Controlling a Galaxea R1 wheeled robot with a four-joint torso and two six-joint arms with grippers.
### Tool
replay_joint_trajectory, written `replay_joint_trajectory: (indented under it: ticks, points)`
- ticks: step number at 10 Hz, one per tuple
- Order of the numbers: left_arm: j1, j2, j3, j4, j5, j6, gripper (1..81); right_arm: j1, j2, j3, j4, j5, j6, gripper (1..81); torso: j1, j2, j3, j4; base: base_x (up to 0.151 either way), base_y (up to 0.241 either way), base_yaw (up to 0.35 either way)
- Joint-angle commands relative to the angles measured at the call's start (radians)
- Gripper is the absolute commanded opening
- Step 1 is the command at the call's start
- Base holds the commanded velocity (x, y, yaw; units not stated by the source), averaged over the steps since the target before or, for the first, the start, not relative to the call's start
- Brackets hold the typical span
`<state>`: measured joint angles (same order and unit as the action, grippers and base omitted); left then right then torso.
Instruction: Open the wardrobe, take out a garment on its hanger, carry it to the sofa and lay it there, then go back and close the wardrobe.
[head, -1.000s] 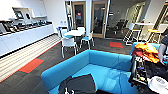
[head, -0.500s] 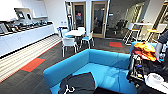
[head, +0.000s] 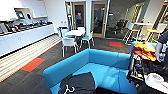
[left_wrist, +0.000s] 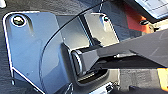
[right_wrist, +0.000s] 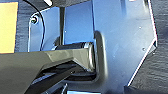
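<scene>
The bright blue sofa (head: 100, 62) takes up the lower middle of the head view, its curved back towards the room. The black garment (head: 80, 82) lies spread on the seat at the near end. The white hanger (head: 67, 88) shows at its lower edge, hook curling out of the fabric. In the left wrist view my own dark plate (left_wrist: 32, 50) and jointed bar (left_wrist: 120, 55) hang over dark carpet. The right wrist view has the same kind of plate (right_wrist: 120, 37) and bar (right_wrist: 45, 62).
Orange clothing (head: 145, 50) lies on top of the black rig by the sofa's far right end, a person's hand (head: 158, 52) beside it. A black rig (head: 136, 70) stands at the right. White chairs (head: 68, 42) and a table (head: 75, 32) stand beyond the sofa. A counter (head: 25, 32) runs along the left.
The whole head picture has shifted a little, so the camera has moved. The black garment stays where it lies on the sofa seat.
</scene>
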<state>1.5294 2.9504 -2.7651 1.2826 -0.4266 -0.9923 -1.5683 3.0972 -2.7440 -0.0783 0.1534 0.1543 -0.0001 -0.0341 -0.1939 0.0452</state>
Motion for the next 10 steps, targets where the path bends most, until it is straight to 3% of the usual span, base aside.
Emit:
replay_joint_trajectory:
  ticks: [1, 7, 10]
  points:
    - [-0.021, -0.014, -0.004, 0.004, 0.020, 0.004, 81.1, 0.023, 0.008, 0.005, -0.012, -0.057, -0.004, 81.1, 0.000, 0.000, 0.000, 0.000, 0.000, 0.000, 0.000]
    - [-0.021, -0.010, -0.004, 0.011, 0.022, 0.006, 81.1, 0.023, 0.010, 0.005, -0.011, -0.057, -0.004, 81.1, 0.000, 0.000, 0.000, 0.000, 0.000, 0.000, 0.000]
    - [-0.022, -0.010, -0.004, 0.011, 0.023, 0.008, 81.1, 0.023, 0.010, 0.005, -0.011, -0.057, -0.004, 81.1, 0.000, 0.000, 0.000, 0.000, 0.000, 0.000, 0.118]
